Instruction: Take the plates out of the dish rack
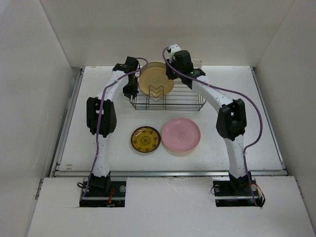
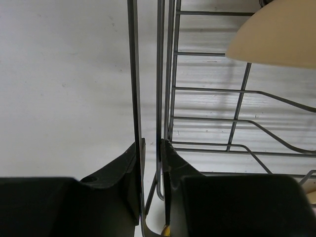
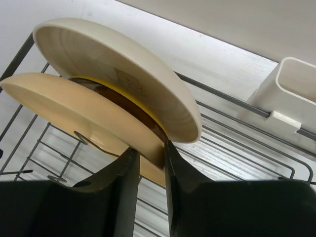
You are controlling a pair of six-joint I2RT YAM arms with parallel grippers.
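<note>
Brown plate [image 3: 131,109], unseen overhead, stands just beside peach plate [image 3: 64,101].

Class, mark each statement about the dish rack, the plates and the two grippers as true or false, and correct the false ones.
1. The pink plate lies flat on the table, outside the dish rack. True.
2. The dish rack is empty. False: the peach-yellow plate and the cream plate stand in it, with a brown plate between them.
3. The left gripper is closed on the rack's side wires. True.
4. The right gripper holds the pink plate. False: its fingers pinch the rim of the peach-yellow plate.
5. The white holder stands on the table beside the pink plate. False: it sits on the rack's edge.
</note>
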